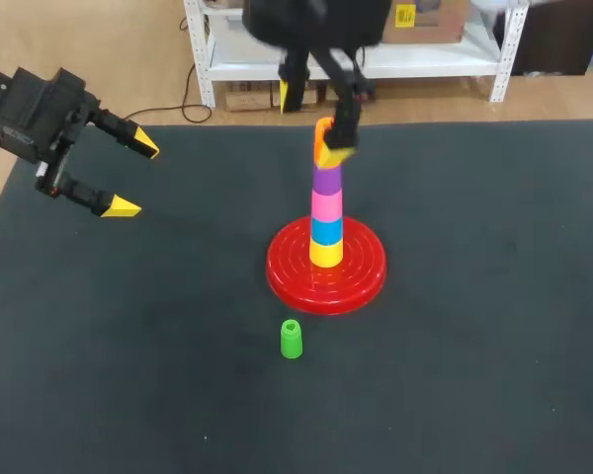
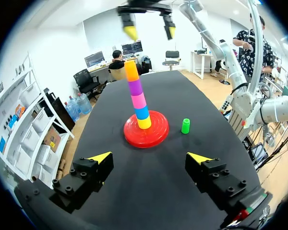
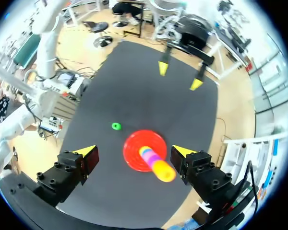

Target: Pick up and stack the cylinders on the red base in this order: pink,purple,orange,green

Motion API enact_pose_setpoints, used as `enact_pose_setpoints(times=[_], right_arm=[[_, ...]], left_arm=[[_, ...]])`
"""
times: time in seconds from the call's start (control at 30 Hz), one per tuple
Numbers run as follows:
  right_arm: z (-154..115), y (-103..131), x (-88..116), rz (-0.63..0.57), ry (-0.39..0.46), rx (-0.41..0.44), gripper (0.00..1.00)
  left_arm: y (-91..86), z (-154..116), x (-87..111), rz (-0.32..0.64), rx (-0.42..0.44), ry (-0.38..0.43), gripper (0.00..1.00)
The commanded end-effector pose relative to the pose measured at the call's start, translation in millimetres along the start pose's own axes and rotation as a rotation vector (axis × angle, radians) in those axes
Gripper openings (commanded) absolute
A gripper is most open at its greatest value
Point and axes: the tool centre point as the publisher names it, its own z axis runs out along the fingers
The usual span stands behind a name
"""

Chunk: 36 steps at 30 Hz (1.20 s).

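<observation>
In the head view the orange cylinder [image 1: 322, 138] tops the stack on the red base [image 1: 366, 286], and the green cylinder [image 1: 291, 339] stands alone on the surface [image 1: 494, 375] near the base, so only the green step seems left. The left wrist view shows the left end effector [image 2: 151, 157] spread wide and empty, well back from the base. In the right wrist view, the right end effector [image 3: 133, 152] is parted, empty and above the stack; next it should shift over the green cylinder, lower and close.
</observation>
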Motion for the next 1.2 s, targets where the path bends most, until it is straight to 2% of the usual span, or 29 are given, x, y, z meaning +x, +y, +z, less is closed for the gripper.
enact_pose_setpoints(times=[0.03, 0.2, 0.37, 0.47, 0.73, 1.2], right_arm=[[36, 20, 3, 0.003, 0.023, 0.077, 1.0], [79, 26, 3, -0.014, 0.067, 0.054, 1.0], [111, 29, 4, -0.05, 0.155, 0.064, 1.0], [126, 33, 5, -0.045, 0.16, 0.042, 1.0], [154, 37, 10, 0.018, 0.12, -0.039, 1.0], [194, 49, 7, -0.009, 0.162, -0.034, 1.0]], left_arm=[[-0.3, 1, 0.7, 0.001, -0.002, 0.0, 1.0], [-0.3, 1, 0.7, 0.001, -0.002, 0.0, 1.0], [-0.3, 1, 0.7, 0.001, -0.002, 0.0, 1.0], [-0.3, 1, 0.7, 0.001, -0.002, 0.0, 1.0], [-0.3, 1, 0.7, 0.001, -0.002, 0.0, 1.0], [-0.3, 1, 0.7, 0.001, -0.002, 0.0, 1.0]])
